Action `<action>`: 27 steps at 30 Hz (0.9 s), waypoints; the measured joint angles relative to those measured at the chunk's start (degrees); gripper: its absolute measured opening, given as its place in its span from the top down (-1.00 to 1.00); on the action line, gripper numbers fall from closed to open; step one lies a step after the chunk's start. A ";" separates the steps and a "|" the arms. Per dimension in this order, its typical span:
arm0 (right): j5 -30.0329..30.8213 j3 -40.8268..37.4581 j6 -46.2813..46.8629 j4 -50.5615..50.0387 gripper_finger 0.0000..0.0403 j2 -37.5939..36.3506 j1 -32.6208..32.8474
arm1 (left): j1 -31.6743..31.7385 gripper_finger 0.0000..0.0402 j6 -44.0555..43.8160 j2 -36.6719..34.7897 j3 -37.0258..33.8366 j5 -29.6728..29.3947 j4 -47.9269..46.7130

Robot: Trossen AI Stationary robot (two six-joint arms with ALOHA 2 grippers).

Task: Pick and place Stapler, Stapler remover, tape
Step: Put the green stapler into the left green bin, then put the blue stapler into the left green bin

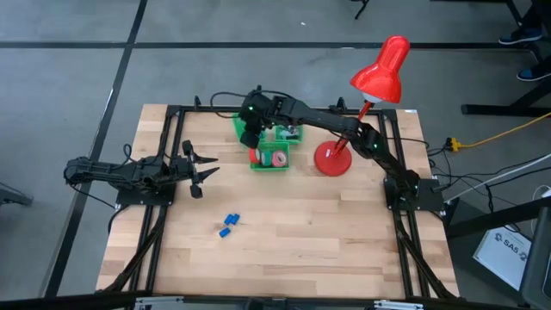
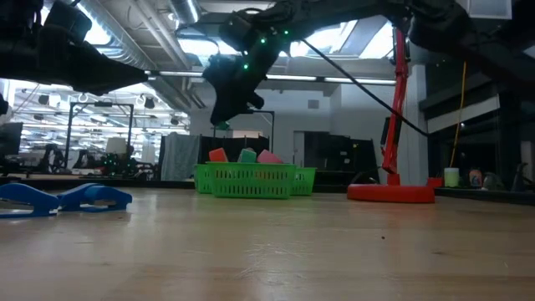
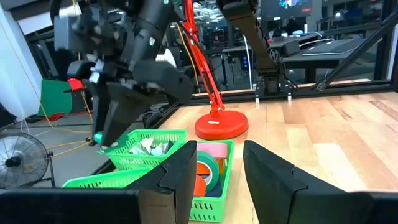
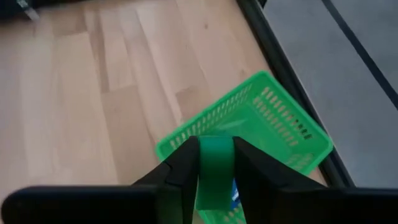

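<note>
We hold a green stapler (image 4: 214, 171) clamped in our right gripper (image 4: 216, 163) above the far green basket (image 4: 280, 115); released off-centre, it could strike the rim and tumble onto the table.

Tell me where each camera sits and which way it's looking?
High view: above the table, looking straight down; both arms show, the right claw over the green baskets, the left claw at the table's left side.
Low view: at table-top height, looking level across; the right arm hangs above the baskets.
Left wrist view: on the left arm, looking past its dark fingers at the baskets.
Right wrist view: on the right arm, looking down at a basket; its fingers pinch a green piece.
All four share the green baskets.
</note>
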 joint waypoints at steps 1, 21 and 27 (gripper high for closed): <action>0.02 -0.01 0.05 -0.35 0.50 0.16 -0.09 | 0.00 0.37 0.00 0.01 -0.01 0.00 0.00; -1.50 -0.07 6.09 0.22 0.04 3.15 1.00 | 0.01 0.37 -0.01 0.00 -0.01 0.00 0.00; -3.59 -0.07 5.61 -0.41 0.05 4.09 3.66 | 0.01 0.36 0.00 0.00 -0.02 0.00 0.00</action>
